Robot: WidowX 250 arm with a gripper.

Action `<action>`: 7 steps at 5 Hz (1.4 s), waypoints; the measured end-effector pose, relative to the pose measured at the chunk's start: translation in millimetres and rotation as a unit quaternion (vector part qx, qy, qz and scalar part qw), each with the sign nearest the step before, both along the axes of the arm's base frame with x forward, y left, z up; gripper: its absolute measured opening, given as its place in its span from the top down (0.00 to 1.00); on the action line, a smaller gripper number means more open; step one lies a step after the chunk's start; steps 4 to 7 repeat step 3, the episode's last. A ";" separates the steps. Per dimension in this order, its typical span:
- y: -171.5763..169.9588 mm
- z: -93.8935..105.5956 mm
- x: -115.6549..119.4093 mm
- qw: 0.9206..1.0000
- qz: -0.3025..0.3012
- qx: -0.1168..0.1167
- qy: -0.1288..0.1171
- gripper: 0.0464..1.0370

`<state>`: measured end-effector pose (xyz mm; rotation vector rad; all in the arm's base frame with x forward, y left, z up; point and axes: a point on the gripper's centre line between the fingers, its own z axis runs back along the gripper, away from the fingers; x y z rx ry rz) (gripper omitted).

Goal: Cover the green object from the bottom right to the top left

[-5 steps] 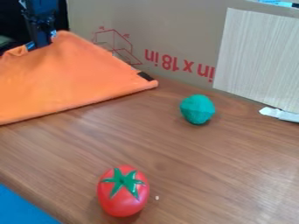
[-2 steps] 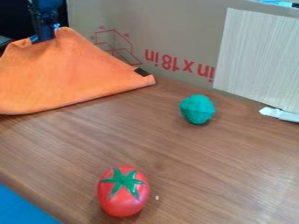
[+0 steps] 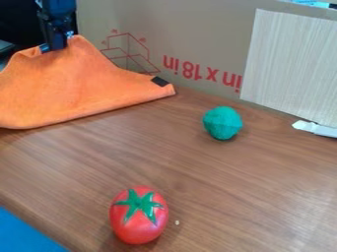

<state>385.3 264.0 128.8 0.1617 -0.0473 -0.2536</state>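
On cardboard (image 3: pixel 197 29) behind the counter (image 3: pixel 256 197), we note inverted red print (image 3: pixel 212 75); the green ball (image 3: pixel 222 123) is faceted; the tool (image 3: pixel 56 47) pinches orange cloth (image 3: pixel 72 91).

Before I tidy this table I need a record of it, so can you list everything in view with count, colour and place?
Cloth: 1, orange with a black tag, left
Faceted ball: 1, green, right of centre
Toy tomato: 1, red with green top, front
Speck: 1, white, beside the tomato
Table: 1, brown wood grain, underneath
Cardboard: 1, tan with red print, back
Panel: 1, pale, back right
Scrap: 1, white, right edge
Flat item: 1, blue, bottom-left corner
Gripper: 1, black, upper left, holding the cloth
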 end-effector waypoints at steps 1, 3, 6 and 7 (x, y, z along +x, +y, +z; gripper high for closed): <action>0.1 3.0 2.0 1.000 -0.004 -0.002 -0.005 0.50; 2.0 6.4 0.0 1.000 0.002 -0.011 -0.006 0.03; 2.0 6.4 0.0 1.000 0.002 -0.011 -0.006 0.03; 2.0 6.4 0.0 1.000 0.002 -0.011 -0.006 0.03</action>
